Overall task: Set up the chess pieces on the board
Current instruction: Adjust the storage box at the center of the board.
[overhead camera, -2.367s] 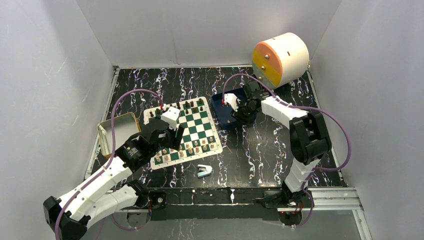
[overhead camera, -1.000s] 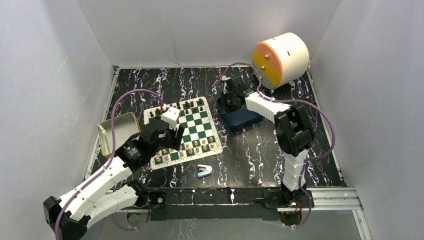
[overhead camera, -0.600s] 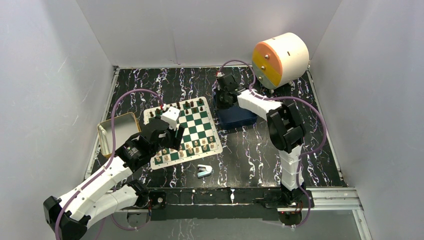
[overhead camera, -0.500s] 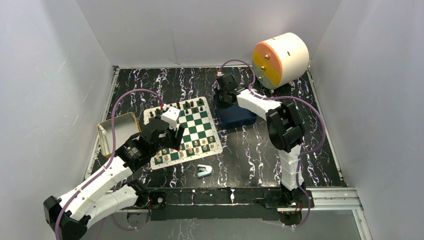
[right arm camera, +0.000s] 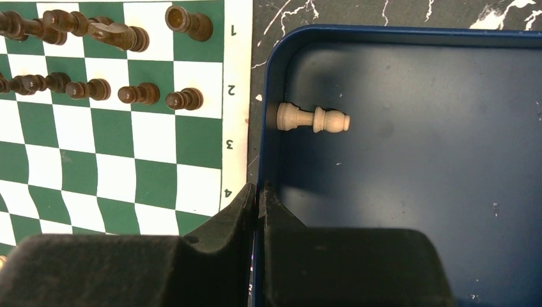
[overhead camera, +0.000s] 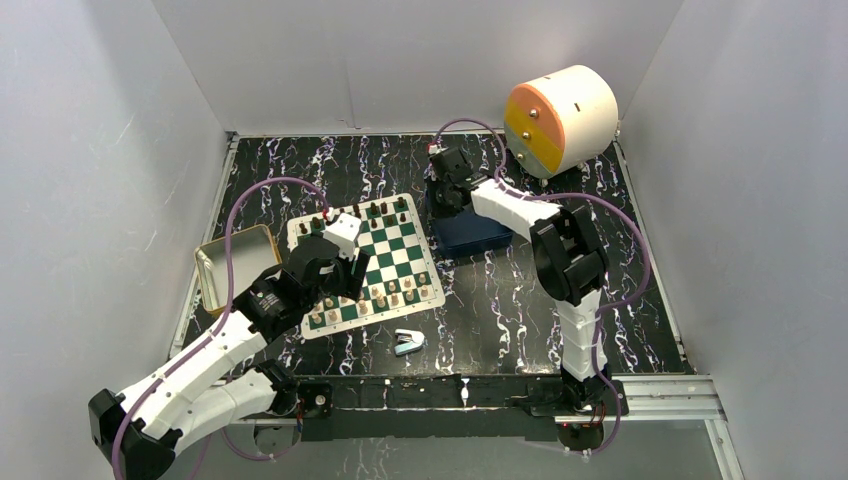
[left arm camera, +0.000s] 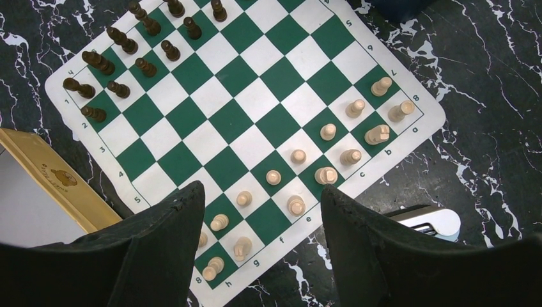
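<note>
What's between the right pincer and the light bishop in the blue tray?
Nothing but bare floor of the blue tray. In the right wrist view, the right pincer pinches the tray's left wall; the light bishop lies on its side beyond.

Lab test cell: white walls (overhead camera: 420, 60) box in a table (overhead camera: 500, 300) with 2 arms (overhead camera: 200, 365).

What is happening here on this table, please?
A chess setup is in progress. The right gripper is shut on the rim of the dark blue tray, where one light bishop lies on its side. The left gripper hovers open above the light pieces on the chess board.
</note>
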`<state>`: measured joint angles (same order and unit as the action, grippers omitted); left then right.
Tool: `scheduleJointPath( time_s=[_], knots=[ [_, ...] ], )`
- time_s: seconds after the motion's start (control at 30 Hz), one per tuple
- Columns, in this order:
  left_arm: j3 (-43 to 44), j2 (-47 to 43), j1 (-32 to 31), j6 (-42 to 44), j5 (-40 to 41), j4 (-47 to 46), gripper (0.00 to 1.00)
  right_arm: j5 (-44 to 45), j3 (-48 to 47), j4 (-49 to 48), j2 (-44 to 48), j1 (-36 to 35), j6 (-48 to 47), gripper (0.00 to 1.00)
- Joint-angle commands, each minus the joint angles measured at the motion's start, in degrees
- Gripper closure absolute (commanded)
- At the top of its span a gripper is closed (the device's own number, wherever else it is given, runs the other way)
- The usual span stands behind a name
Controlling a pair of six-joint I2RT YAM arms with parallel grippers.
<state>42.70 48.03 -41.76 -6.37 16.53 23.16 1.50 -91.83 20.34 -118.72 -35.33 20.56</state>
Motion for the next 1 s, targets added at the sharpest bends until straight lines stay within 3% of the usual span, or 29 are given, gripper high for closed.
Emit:
scheduleJointPath(
  time_s=[0.0, 0.37, 0.53, 0.73, 0.97],
  knots=[
    [-0.2, -0.5, -0.2, 0.5, 1.5, -0.2, 0.36, -1.1, -1.4, 1.3, -0.2, -1.8, -1.8, 0.87],
    [-0.2, -0.8, -0.2, 0.5, 1.7, -0.2, 0.36, -1.1, -2.5, 3.3, -0.7, -2.4, -1.8, 0.84],
    [-0.2, -0.7, -0.2, 0.5, 1.7, -0.2, 0.35, -1.1, -5.3, 4.2, -0.3, -2.3, -1.5, 0.69],
    [-0.2, -0.7, -0.2, 0.5, 2.0, 0.0, 0.36, -6.9, -10.3, 5.5, 1.2, -0.9, -3.6, 0.63],
    [-0.2, -0.3, -0.2, 0.0, 2.1, 0.1, 0.36, -19.3, -6.2, -0.8, 4.8, 5.5, -10.6, 0.63]
  ],
)
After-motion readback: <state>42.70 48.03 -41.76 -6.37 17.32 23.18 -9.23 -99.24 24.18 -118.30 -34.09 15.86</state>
